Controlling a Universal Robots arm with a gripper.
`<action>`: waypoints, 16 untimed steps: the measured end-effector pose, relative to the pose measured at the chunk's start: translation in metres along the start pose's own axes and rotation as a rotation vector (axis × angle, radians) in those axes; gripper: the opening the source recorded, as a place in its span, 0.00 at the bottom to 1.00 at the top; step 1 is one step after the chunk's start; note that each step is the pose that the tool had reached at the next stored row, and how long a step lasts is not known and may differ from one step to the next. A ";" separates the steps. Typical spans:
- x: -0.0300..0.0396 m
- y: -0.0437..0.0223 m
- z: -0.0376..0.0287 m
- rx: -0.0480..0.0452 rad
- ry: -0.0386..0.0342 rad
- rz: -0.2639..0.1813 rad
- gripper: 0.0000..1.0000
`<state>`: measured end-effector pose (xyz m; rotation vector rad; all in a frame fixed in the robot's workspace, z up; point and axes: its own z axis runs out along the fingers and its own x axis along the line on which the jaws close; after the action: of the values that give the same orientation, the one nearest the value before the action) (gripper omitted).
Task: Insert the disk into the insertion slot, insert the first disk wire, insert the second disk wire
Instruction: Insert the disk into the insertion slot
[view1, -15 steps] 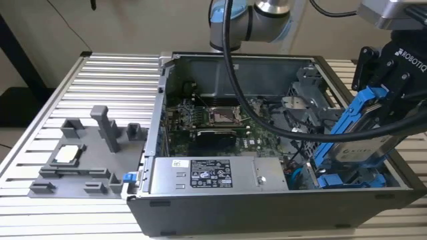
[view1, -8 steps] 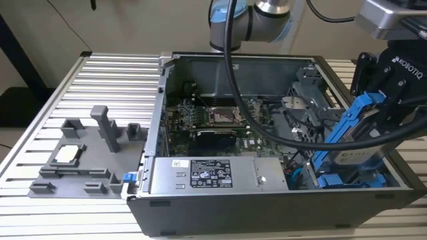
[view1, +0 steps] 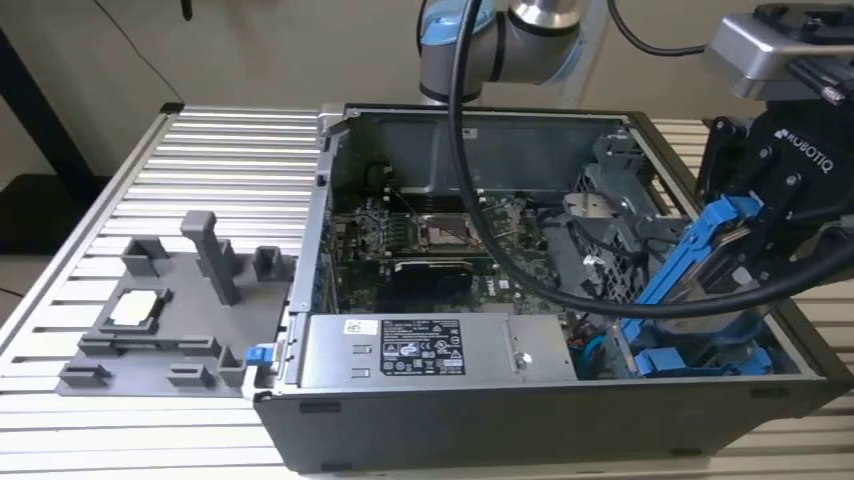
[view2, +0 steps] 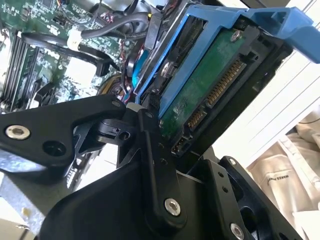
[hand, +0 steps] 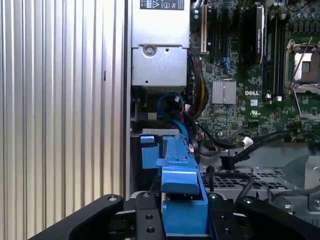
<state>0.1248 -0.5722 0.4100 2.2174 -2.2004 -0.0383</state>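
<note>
Clamped tight on the disk (view1: 681, 270), the gripper (view1: 734, 255) holds the blue-framed drive tilted over the insertion slot (view1: 707, 362), inside the open computer case (view1: 400, 425) at the exterior view's right.

Blue-framed disk (view1: 683, 268), black claw (hand: 182, 220), green motherboard (view1: 416, 255), ribbed silver table (view1: 227, 160)

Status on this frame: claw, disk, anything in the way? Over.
Claw shut on disk. Disk tilted, lower end at insertion slot, not seated. Blue cable loops close by the slot.
</note>
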 end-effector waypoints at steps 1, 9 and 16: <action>0.0000 -0.0002 0.0010 0.0001 -0.0015 0.000 0.33; 0.0003 -0.0022 0.0107 0.0001 -0.0149 -0.001 0.33; 0.0009 -0.0046 0.0224 -0.0003 -0.0175 -0.001 0.33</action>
<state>0.1288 -0.5730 0.3875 2.2262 -2.2084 -0.0584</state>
